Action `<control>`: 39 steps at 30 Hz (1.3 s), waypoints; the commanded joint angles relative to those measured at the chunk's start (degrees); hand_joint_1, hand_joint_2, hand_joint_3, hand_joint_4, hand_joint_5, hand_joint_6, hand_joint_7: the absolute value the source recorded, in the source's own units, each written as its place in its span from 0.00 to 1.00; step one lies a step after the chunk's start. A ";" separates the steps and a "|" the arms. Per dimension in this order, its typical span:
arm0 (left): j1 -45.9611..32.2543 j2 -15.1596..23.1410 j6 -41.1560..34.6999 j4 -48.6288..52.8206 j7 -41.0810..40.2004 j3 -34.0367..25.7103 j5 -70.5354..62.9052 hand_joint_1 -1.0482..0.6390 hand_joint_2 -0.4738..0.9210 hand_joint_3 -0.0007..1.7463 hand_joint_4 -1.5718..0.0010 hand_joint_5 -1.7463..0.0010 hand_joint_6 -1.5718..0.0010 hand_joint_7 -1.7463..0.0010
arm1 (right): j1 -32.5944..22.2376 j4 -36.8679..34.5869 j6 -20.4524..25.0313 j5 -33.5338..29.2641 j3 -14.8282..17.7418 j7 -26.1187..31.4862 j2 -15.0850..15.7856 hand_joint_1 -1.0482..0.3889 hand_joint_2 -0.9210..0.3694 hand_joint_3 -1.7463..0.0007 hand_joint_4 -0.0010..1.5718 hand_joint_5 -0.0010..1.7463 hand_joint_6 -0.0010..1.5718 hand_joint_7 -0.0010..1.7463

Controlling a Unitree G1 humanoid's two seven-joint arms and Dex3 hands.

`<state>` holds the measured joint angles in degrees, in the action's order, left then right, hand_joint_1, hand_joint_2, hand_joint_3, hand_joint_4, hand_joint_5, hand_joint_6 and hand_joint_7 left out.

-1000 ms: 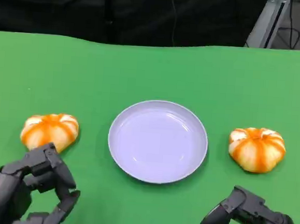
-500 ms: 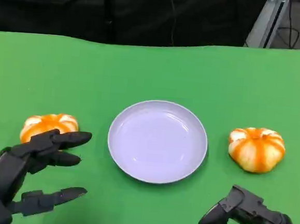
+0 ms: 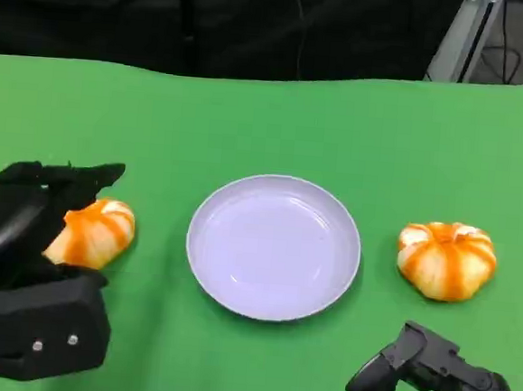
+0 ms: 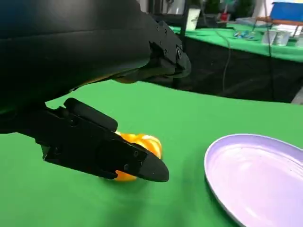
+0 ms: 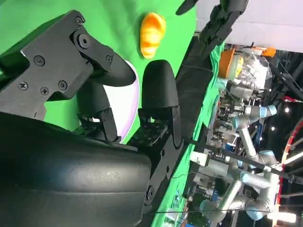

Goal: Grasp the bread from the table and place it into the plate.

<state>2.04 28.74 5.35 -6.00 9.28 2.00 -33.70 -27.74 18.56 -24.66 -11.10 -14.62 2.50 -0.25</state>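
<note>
Two orange-and-white bread rolls lie on the green table, on either side of a white plate (image 3: pixel 274 247). The left bread (image 3: pixel 95 231) is partly hidden by my left hand (image 3: pixel 29 268), which hovers over it with its fingers spread. In the left wrist view this bread (image 4: pixel 138 143) is partly hidden behind the lower finger. The right bread (image 3: pixel 447 260) lies untouched. My right hand (image 3: pixel 437 381) stays low near the table's front edge, its fingers curled in on nothing. The plate (image 4: pixel 255 175) holds nothing.
A dark backdrop runs behind the table's far edge (image 3: pixel 271 76). In the right wrist view, the left bread (image 5: pixel 152 27) lies beyond a sliver of the plate (image 5: pixel 133 94). Other tables and robot arms stand in the room behind.
My left hand has uncurled its fingers and moved forward from the front edge until it is over the left bread. The right hand, both breads and the plate have not moved.
</note>
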 commanded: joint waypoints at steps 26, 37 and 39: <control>12.40 0.63 -9.58 15.60 -2.04 13.10 -14.51 0.28 1.00 0.00 0.99 0.91 0.89 1.00 | -0.91 1.00 0.27 0.07 -0.12 0.16 0.26 0.65 0.41 0.29 0.44 0.92 0.48 0.76; 15.21 0.30 -9.54 20.86 -3.44 15.79 -14.43 0.27 1.00 0.01 0.98 0.89 0.87 0.99 | -1.21 1.41 0.49 0.40 -0.28 -0.02 0.26 0.66 0.41 0.30 0.44 0.91 0.49 0.75; 18.19 -1.25 -9.93 26.54 -3.33 17.33 -14.67 0.28 1.00 0.01 0.97 0.89 0.87 0.99 | -1.40 1.54 0.38 0.23 -0.22 0.06 0.31 0.65 0.41 0.30 0.44 0.91 0.49 0.75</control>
<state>16.61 28.61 -4.03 14.43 6.63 17.82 -47.91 -28.64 19.35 -24.60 -11.06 -15.06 2.45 -0.24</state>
